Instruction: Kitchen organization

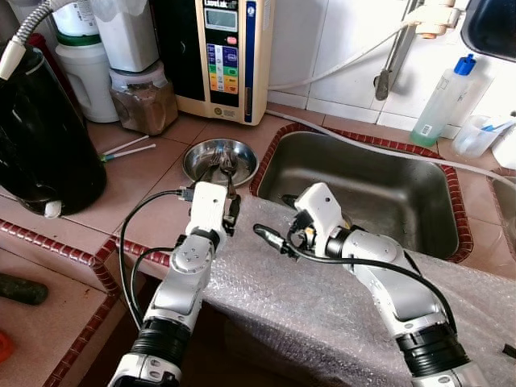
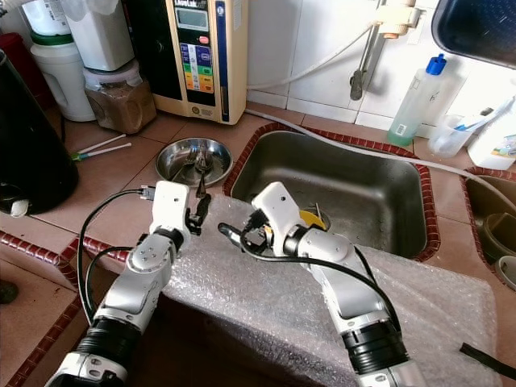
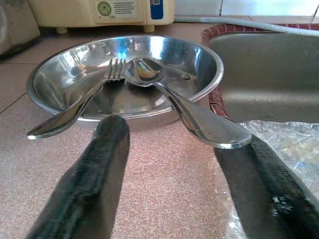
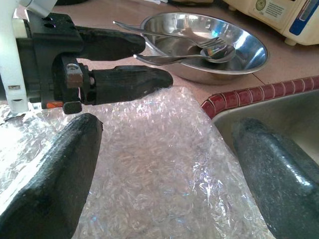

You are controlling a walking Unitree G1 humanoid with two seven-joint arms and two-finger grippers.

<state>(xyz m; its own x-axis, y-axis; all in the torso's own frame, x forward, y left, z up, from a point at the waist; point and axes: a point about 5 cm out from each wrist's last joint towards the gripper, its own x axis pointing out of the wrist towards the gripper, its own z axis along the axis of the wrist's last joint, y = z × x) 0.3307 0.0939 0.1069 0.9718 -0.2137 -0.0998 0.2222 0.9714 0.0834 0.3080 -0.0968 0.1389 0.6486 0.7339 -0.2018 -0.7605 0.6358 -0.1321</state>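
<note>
Cutlery is laid in a shallow steel bowl [image 3: 124, 79] on the tiled worktop [image 1: 137, 181], just beside the sink [image 1: 379, 189]: a spoon [image 3: 184, 107] and a fork [image 3: 75, 112], their handles projecting over the rim toward the robot. Both are judged stiff, light and slippery, so a grip across the flat end of a handle is likely soundest; the polished bowl may slide if pushed. The left end effector [image 3: 174, 164] is held open, its fingers [image 3: 89, 184] spread in front of the bowl, nothing grasped, the spoon handle close by one finger. The right end effector [image 4: 164, 164] is also wide open and empty, over bubble wrap [image 4: 154, 164] draped at the worktop edge.
</note>
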